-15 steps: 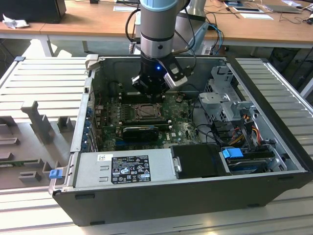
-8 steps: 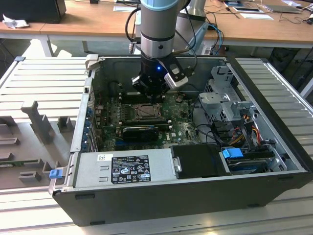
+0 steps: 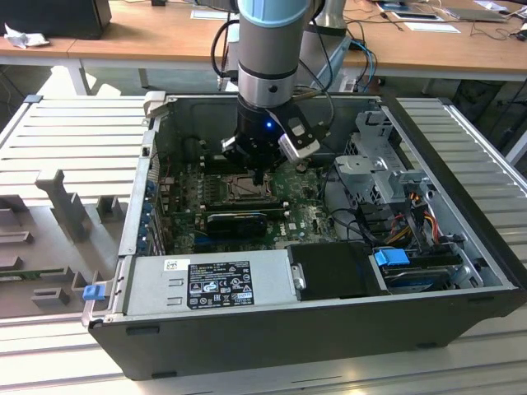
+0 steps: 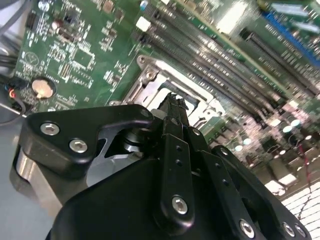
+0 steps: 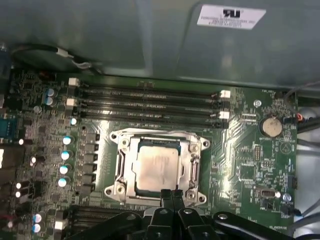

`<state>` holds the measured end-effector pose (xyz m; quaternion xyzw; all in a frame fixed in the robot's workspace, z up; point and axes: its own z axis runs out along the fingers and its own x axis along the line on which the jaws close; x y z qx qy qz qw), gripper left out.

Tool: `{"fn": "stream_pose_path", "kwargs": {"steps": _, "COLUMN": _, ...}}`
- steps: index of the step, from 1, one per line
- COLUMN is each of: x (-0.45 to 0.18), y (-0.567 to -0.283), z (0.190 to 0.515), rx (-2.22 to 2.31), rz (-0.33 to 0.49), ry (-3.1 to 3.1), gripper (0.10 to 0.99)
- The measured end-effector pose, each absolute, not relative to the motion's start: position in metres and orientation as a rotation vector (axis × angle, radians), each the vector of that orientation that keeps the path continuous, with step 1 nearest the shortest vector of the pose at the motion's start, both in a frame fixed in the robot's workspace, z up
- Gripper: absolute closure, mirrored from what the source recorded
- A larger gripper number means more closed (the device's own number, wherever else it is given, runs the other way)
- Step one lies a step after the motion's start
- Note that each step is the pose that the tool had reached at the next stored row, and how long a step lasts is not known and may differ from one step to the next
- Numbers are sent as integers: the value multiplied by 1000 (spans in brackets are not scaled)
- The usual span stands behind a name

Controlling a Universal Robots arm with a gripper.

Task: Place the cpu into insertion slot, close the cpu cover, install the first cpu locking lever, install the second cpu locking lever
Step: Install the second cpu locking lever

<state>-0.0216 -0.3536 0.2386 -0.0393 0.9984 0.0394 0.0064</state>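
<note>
First wrist view, read from its left across: a column of blue-topped capacitors (image 5: 65,161) stands beside the insertion slot (image 5: 121,165), and in that slot lies the cpu (image 5: 156,167), its pale metal face flat and square inside the socket. The cpu cover (image 5: 131,186) appears to be folded down around it, its silvery frame bordering the chip on all sides with the face showing through the window. So placing the cpu looks done, and closing the cover looks done or close to it. I cannot make out the locking levers clearly enough to say whether either is latched, so I judge both lever steps as still open. Past the socket toward the far side sits a round coin battery (image 5: 270,126) on the green motherboard (image 5: 240,165), and four long memory slots (image 5: 150,102) run along the socket's other edge.

In the exterior view the arm reaches down into the open computer case (image 3: 461,271), with the gripper (image 3: 258,174) low over the socket area, the grey power supply (image 3: 214,281) along the near wall and a drive cage (image 3: 383,164) toward the exterior view's right.

In the second wrist view the gripper's black fingers (image 4: 176,117) are pressed together with no gap and nothing between them, their tip at the socket's metal frame; whether it touches the frame I cannot tell.
</note>
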Motion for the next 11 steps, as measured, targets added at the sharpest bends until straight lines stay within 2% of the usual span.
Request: {"fn": "stream_pose_path", "kwargs": {"steps": 11, "x": -22, "y": -367, "z": 239, "rx": -123, "rz": 123, "ry": 3124, "gripper": 980}}
